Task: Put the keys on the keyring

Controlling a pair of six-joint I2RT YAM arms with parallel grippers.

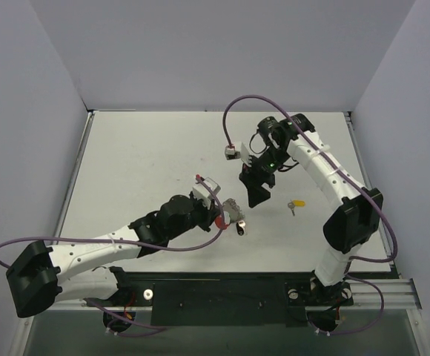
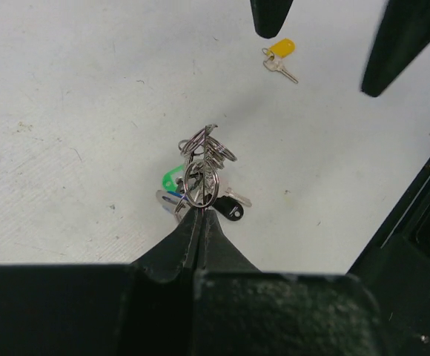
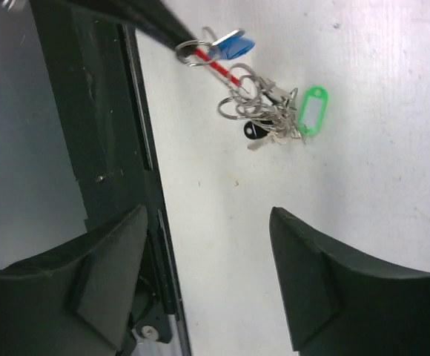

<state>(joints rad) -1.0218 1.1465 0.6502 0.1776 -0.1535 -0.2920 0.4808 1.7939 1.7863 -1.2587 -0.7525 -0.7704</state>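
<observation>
My left gripper [image 1: 226, 214] [image 2: 201, 212] is shut on the keyring [image 3: 219, 67], a thin loop, part red and part silvery, seen edge-on in the right wrist view. A bunch of small rings and keys hangs from the keyring [image 2: 200, 182] down to the table: a green cap [image 2: 172, 178] [image 3: 313, 111], a blue cap [image 3: 233, 46] and a black-capped key [image 2: 228, 208] [image 3: 252, 131]. One yellow-capped key [image 1: 296, 202] [image 2: 280, 50] lies apart on the table to the right. My right gripper [image 1: 258, 194] [image 3: 208, 213] hovers open and holds nothing, just beyond the bunch.
The black base rail [image 1: 222, 297] runs along the near table edge, close behind the left gripper. Purple cables [image 1: 252, 100] loop over both arms. Grey walls enclose the white table [image 1: 148, 148] on three sides.
</observation>
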